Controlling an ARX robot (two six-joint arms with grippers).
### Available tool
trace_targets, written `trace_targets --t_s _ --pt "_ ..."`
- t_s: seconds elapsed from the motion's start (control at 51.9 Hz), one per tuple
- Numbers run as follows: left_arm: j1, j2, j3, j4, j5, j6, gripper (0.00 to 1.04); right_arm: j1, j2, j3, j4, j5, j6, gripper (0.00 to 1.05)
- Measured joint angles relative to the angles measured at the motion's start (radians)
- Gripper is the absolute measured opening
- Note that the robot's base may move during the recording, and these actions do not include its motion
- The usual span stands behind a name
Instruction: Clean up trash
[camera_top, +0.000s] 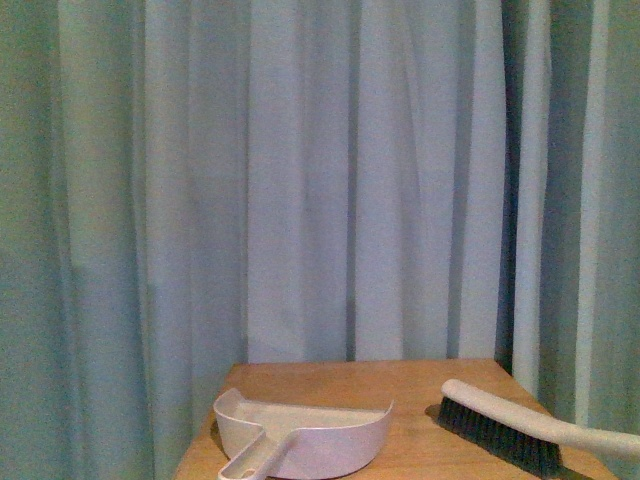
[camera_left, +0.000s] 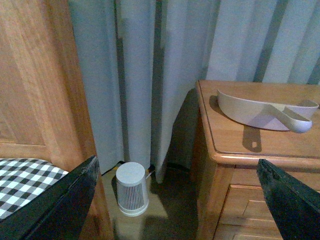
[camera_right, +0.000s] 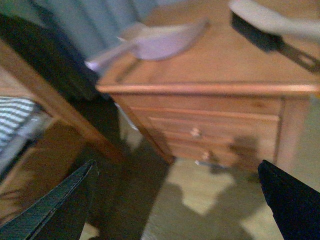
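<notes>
No wad of white paper shows in any view; the trash is out of view. A pale dustpan (camera_top: 300, 436) lies on the wooden nightstand (camera_top: 410, 385), handle toward me, and a hand brush (camera_top: 520, 425) with dark bristles lies to its right. The left wrist view shows the dustpan (camera_left: 260, 110) on the nightstand top. The blurred right wrist view shows the dustpan (camera_right: 160, 42) and the brush (camera_right: 270, 27). My left gripper (camera_left: 177, 200) is open and empty above the floor beside the nightstand. My right gripper (camera_right: 177, 200) is open and empty, low in front of the nightstand drawers.
Pale blue curtains (camera_top: 320, 180) hang behind the nightstand. A small white ribbed bin (camera_left: 132, 188) stands on the floor by the curtain. A wooden bed frame (camera_left: 35, 85) and a black-and-white checked pillow (camera_left: 22, 180) are beside my left gripper. The nightstand has drawers (camera_right: 210, 132).
</notes>
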Motion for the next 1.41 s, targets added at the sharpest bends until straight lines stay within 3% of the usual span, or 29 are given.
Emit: trace_targets --t_s 0.135,0.385,0.597,0.886,1.136,1.406 --pt "0.000 0.000 0.000 0.000 0.000 0.000 0.97 -0.003 0.175 0.231 -0.081 0.064 -0.140 0.97" --pt "0.000 0.000 0.000 0.000 0.000 0.000 0.97 0.080 0.711 0.682 -0.113 0.426 -0.418 0.97" --pt "0.000 0.000 0.000 0.000 0.000 0.000 0.97 0.185 1.010 0.921 -0.171 0.610 -0.515 0.97" --pt "0.000 0.000 0.000 0.000 0.000 0.000 0.97 0.346 1.251 1.015 -0.218 0.704 -0.533 0.97" --pt "0.000 0.000 0.000 0.000 0.000 0.000 0.97 0.371 1.370 1.073 -0.201 0.769 -0.533 0.97" --pt "0.000 0.000 0.000 0.000 0.000 0.000 0.97 0.387 1.469 1.062 -0.135 0.774 -0.523 0.97"
